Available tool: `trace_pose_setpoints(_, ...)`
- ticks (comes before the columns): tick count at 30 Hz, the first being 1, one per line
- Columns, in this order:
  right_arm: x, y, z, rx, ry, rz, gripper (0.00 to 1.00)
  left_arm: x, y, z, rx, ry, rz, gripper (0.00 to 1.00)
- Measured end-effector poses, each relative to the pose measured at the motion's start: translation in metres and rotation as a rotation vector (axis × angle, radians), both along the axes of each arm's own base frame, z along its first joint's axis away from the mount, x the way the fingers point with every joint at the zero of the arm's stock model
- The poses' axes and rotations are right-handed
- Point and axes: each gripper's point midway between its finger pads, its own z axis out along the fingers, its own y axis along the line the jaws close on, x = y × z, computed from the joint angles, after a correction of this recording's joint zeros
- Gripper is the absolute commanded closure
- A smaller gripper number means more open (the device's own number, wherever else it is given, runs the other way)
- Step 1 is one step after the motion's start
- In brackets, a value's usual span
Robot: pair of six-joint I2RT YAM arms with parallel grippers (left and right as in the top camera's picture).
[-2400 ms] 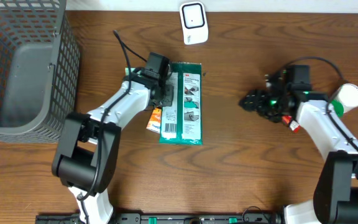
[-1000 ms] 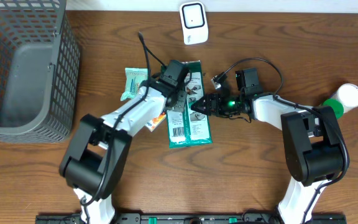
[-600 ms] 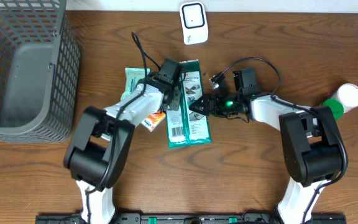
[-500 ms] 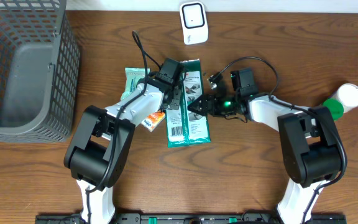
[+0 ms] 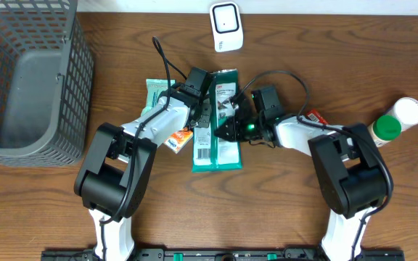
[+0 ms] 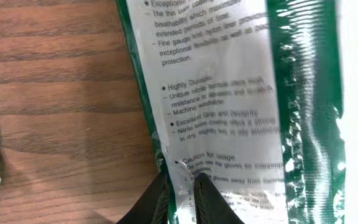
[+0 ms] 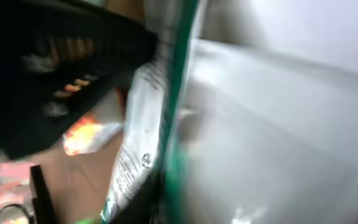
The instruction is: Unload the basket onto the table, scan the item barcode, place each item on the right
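1. Packet [image 5: 215, 148], green with white print, lies mid-table [image 5: 289, 203] between the two arms. Its long side runs near to far and it is slightly tilted.
2. Left gripper [image 6: 182, 186] is clenched on the packet's left edge. In the wrist view, its dark fingers [image 6: 207, 196] pinch the film just below the printed lines of text.
3. Right gripper [image 5: 227, 125] reaches in from the right and overlaps the packet's far right part. Its jaws are closed. The wrist view is badly blurred, so it only seems that they nip the packet's right edge.
4. Sachet [image 5: 180, 138], orange and white, sits just left of the packet, partly under the left arm.
5. Pouch [image 5: 153, 98], pale green, lies farther back, left of the packet's far end, with the left arm crossing over it.
6. Red wrapper [image 5: 313, 115] peeks out beside the right forearm. Bottle [image 5: 398, 118], white with a green cap, lies well off to the right.
7. Basket [image 5: 78, 80], grey wire, stands at the far left, well apart from the packet. Only its grey bottom shows inside.
8. Scanner [image 5: 226, 27], white, stands at the far edge, beyond the packet's far end and not touching it.
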Motion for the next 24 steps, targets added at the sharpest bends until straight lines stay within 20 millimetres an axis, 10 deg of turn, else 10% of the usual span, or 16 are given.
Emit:
trace_pose_setpoints(10,-0.007,-0.030,0.009,-0.007,0.099,-0.055,0.99,-0.001,-0.006,0.018,-0.037,-0.018,-0.012,0.83)
trace_pose_setpoints(20,-0.023,-0.071,0.132,0.095,-0.091,-0.034,0.99,-0.003,0.036,0.194,-0.176,-0.346,0.100,0.83)
trace_pose_setpoints(24,-0.034,-0.062,0.173,0.222,-0.199,0.059,0.99,-0.019,0.079,0.214,-0.173,-0.341,0.204,0.78)
